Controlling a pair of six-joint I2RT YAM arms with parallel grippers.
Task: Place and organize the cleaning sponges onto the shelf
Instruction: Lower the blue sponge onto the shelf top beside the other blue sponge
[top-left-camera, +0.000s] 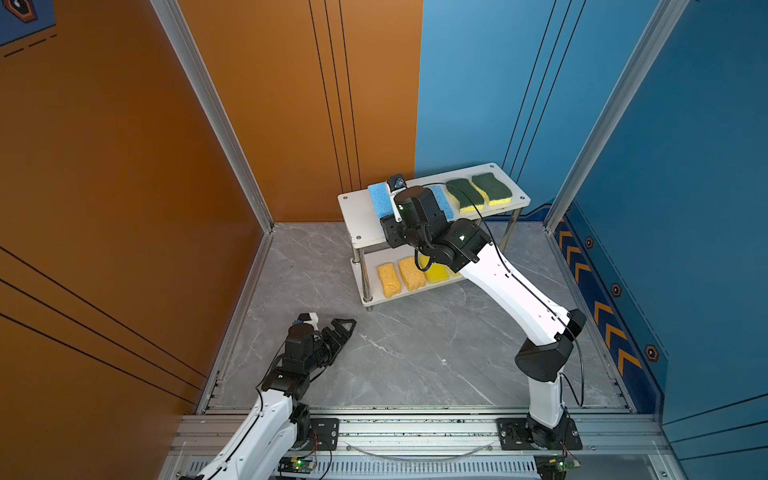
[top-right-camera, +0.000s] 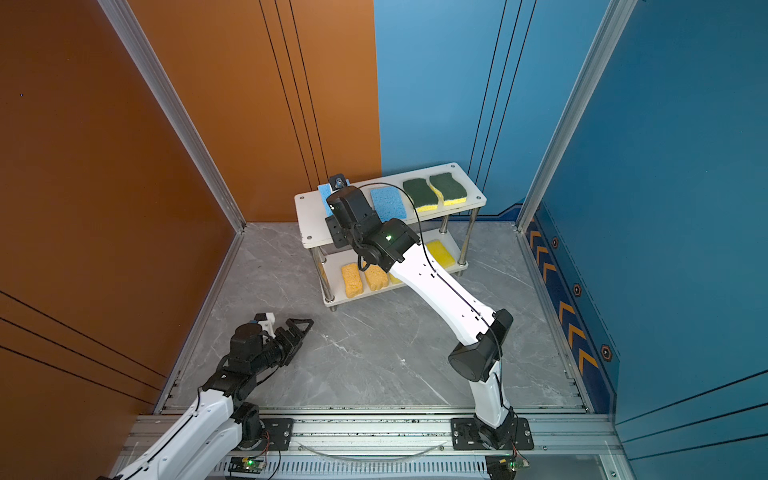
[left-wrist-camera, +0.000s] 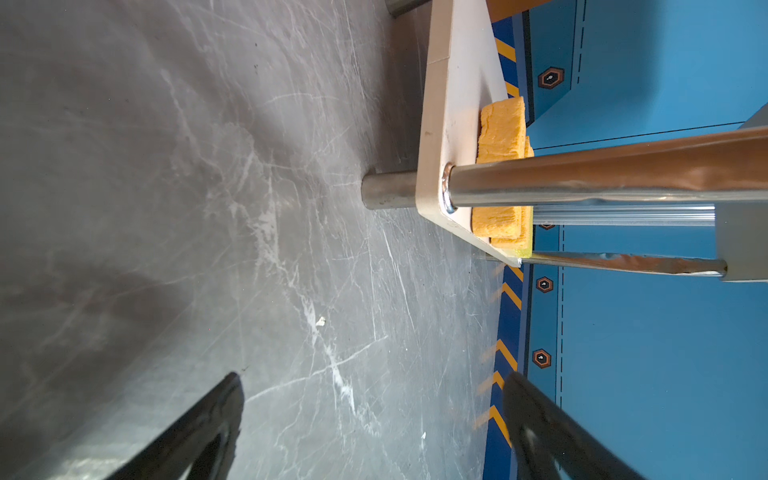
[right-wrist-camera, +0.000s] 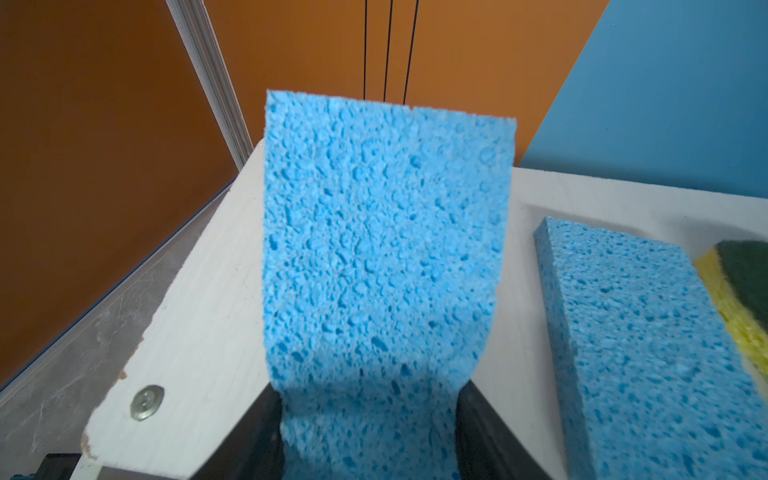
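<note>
Grey marble tabletop (top-left-camera: 415, 353), enclosed by orange and blue walls. Nearest, my left gripper (top-left-camera: 344, 328) lies low over the marble, fingers spread with nothing between them (the left wrist view confirms the gap). Beyond it stands the shelf (top-left-camera: 361, 226). Lower board (top-left-camera: 409, 296): two orange sponges (top-left-camera: 389, 280) side by side at the left end, then yellow sponges (top-right-camera: 441, 253), partly hidden by my right arm, so their count is unclear. Upper board (top-right-camera: 309, 216): my right gripper (right-wrist-camera: 370, 415) is opening around a blue sponge (right-wrist-camera: 382, 249) over the left end; whether it touches the board I cannot tell. Second blue sponge (right-wrist-camera: 648, 353) lies flat just beside it, then two green-topped sponges (top-left-camera: 465, 193) at the right end.
</note>
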